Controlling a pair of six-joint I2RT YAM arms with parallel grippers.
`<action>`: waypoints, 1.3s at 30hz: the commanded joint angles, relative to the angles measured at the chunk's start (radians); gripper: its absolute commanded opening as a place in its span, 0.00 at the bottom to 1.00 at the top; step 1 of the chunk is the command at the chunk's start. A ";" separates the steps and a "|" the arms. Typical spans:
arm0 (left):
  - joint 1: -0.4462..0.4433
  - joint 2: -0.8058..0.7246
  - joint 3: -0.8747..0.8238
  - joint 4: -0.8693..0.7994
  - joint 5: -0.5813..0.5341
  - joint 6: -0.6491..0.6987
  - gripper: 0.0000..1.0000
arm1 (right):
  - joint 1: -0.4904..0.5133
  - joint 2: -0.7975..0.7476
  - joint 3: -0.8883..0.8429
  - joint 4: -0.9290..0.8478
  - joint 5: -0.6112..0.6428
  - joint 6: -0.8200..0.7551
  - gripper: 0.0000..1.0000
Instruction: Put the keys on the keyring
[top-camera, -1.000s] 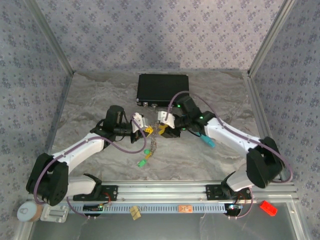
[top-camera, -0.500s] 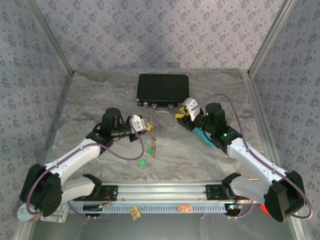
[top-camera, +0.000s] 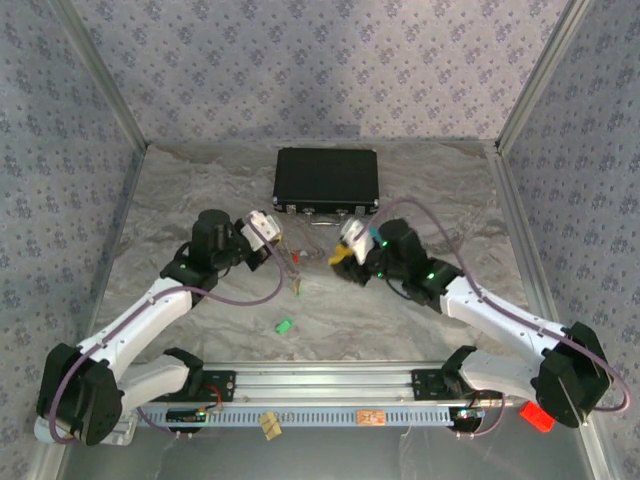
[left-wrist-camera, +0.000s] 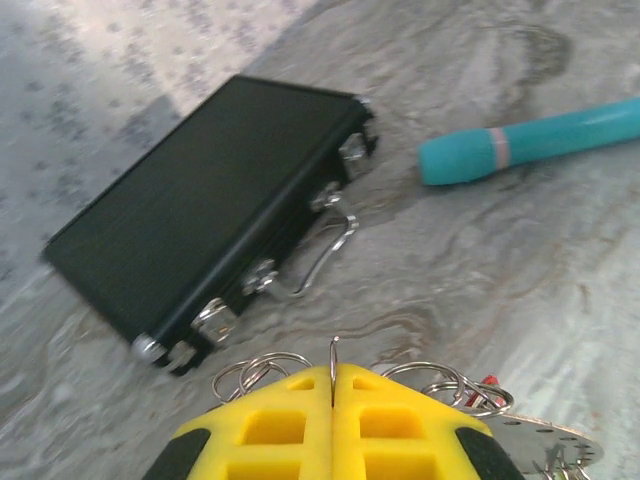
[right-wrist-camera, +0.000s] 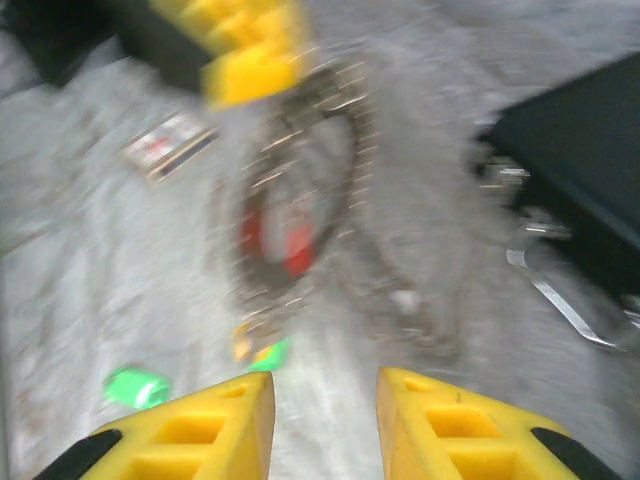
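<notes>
One green key loose on the table, nearer the bases. Left gripper clamped tight on the keyring wire before the black case, red key blurred inside the loop. Right gripper just beside, fingers apart, empty.

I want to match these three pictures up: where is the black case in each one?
Top external: the black case lies at the back, in the centre.
Left wrist: upper left, lying diagonally.
Right wrist: at the right edge, blurred.
Shared landmark: the case's metal handle on its front side.
</notes>
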 joint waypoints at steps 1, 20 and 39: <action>0.033 -0.052 0.028 -0.020 -0.063 -0.090 0.00 | 0.116 0.036 0.002 -0.064 0.063 -0.200 0.36; 0.073 -0.077 -0.004 -0.025 -0.180 -0.277 0.00 | 0.373 0.452 0.222 -0.165 0.273 0.859 0.35; 0.071 -0.144 -0.024 -0.023 -0.249 -0.296 0.00 | 0.432 0.691 0.355 -0.163 0.222 1.115 0.36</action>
